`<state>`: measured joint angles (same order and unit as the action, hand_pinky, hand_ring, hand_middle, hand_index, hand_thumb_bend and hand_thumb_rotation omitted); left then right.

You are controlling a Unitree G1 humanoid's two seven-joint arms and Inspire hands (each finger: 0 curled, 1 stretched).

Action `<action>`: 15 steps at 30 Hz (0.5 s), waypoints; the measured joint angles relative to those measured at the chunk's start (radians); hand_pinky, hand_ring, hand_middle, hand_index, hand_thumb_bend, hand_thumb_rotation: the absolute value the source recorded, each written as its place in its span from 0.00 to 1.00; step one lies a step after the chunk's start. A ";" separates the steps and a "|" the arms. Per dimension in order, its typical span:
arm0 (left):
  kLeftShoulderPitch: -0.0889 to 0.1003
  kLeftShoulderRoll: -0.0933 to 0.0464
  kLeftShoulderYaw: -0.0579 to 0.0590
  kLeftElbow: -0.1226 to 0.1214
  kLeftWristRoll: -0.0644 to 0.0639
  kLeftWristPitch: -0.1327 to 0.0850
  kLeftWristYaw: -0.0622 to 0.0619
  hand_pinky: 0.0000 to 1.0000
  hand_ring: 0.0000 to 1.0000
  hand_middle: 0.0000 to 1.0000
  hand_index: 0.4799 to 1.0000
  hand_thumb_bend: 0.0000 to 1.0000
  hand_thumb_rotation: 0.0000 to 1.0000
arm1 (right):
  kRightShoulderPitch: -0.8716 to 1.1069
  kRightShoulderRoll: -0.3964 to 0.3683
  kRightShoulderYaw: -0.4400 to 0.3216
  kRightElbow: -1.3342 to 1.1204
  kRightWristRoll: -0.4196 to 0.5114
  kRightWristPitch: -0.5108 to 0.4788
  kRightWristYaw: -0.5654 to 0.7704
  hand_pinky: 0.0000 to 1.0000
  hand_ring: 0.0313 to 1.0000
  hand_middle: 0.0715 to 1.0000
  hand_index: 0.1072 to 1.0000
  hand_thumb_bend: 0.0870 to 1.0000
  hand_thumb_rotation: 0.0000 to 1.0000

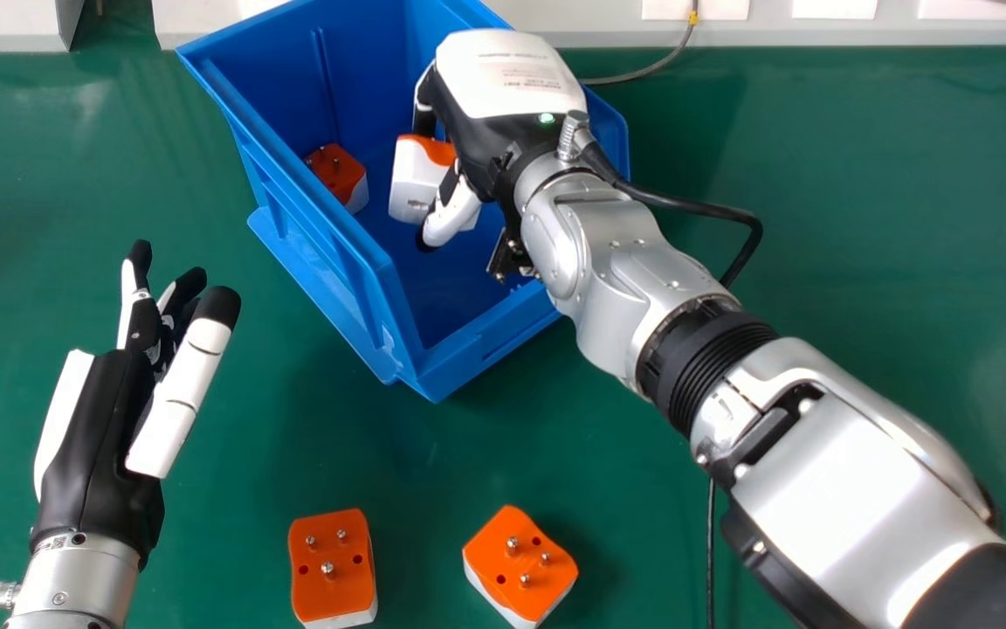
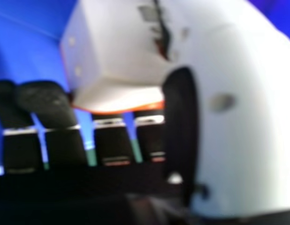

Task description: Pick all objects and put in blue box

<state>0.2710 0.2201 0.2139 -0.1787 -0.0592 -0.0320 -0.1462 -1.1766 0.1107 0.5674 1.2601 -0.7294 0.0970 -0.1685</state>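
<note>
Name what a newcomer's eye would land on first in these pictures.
Probably the big blue box at the head view's upper middle, with the robot's silver right arm slanting across the green table to it. Next, the right hand inside the box, gripping an orange-and-white adapter. Then the two bright orange pronged adapters, left one and right one, on the table near the view's bottom edge.

The open blue box [image 1: 337, 288] holds one orange-and-white plug adapter [image 1: 339, 172]; inside its walls, the right robot hand [image 1: 503, 96] grips a second adapter [image 1: 416, 182]. On the counter [image 1: 817, 218], a third adapter [image 1: 333, 568] and slantwise fourth adapter [image 1: 519, 563] lie pins up.
</note>
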 measured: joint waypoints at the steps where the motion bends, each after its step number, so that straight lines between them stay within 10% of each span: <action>1: 0.000 -0.002 -0.001 -0.001 0.000 0.000 0.000 0.93 0.96 0.96 0.98 0.74 0.86 | 0.001 -0.001 0.005 0.000 0.000 -0.001 0.000 0.66 0.78 0.80 0.78 0.49 0.37; 5: -0.001 -0.006 -0.002 -0.001 0.001 0.000 0.000 0.94 0.96 0.96 0.98 0.74 0.86 | 0.005 -0.008 0.030 -0.002 -0.012 0.002 -0.002 0.92 0.95 0.96 0.95 0.56 0.57; 15: -0.012 -0.008 -0.006 0.001 0.010 0.001 0.005 0.95 0.96 0.97 0.98 0.74 0.86 | 0.015 -0.009 0.034 -0.017 -0.015 0.005 -0.027 0.99 1.00 1.00 1.00 0.54 0.66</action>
<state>0.2586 0.2122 0.2075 -0.1778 -0.0493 -0.0315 -0.1412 -1.1613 0.1013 0.6014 1.2432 -0.7442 0.1015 -0.1959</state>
